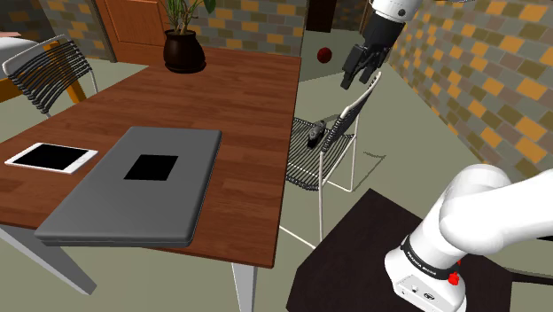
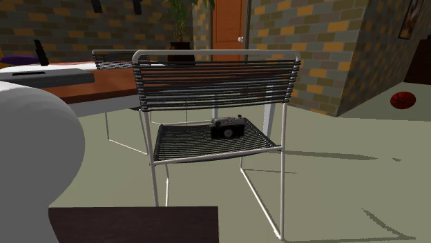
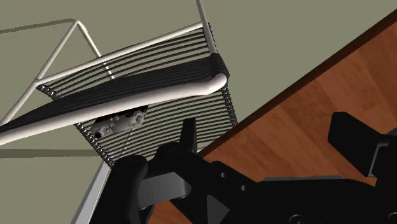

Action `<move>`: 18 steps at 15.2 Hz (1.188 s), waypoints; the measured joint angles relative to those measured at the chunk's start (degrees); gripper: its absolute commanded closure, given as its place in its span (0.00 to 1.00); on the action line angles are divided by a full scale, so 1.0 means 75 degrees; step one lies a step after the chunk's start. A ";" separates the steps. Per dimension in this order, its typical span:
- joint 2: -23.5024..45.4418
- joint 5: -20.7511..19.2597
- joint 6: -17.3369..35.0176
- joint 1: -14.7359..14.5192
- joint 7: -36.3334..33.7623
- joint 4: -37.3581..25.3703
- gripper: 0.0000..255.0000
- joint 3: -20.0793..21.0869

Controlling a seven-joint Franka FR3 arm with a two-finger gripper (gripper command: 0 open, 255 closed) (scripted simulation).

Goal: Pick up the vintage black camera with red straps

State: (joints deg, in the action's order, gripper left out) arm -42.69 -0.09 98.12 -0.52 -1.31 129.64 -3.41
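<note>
A small black camera with a silvery top [image 2: 228, 128] lies on the wire seat of a white-framed chair [image 2: 207, 76]. In the shoulder view the camera [image 1: 315, 135] rests on that seat beside the table's edge. My black gripper [image 1: 356, 80] hangs open well above the chair's backrest, apart from the camera. In the wrist view the camera [image 3: 118, 123] shows just past the backrest's white top rail, far beyond my gripper [image 3: 270, 143], whose fingers stand wide apart with nothing between them. I cannot make out any straps.
A wooden table [image 1: 253, 106] next to the chair carries a flat grey case [image 1: 133, 186], a tablet [image 1: 51, 158] and a potted plant [image 1: 183, 49]. A second chair [image 1: 49, 71] stands at the table's far side. A red ball [image 2: 403, 101] lies on the floor.
</note>
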 measured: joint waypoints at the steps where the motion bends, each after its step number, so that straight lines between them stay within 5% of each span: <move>1: 0.0000 0.0000 0.0000 0.0000 0.0000 0.0000 0.00 0.0000; 18: 0.3830 0.0222 0.2504 0.0763 -0.1131 -0.0776 0.00 -0.0711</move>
State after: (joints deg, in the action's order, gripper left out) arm -13.97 1.58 116.90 5.21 -9.79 123.82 -8.74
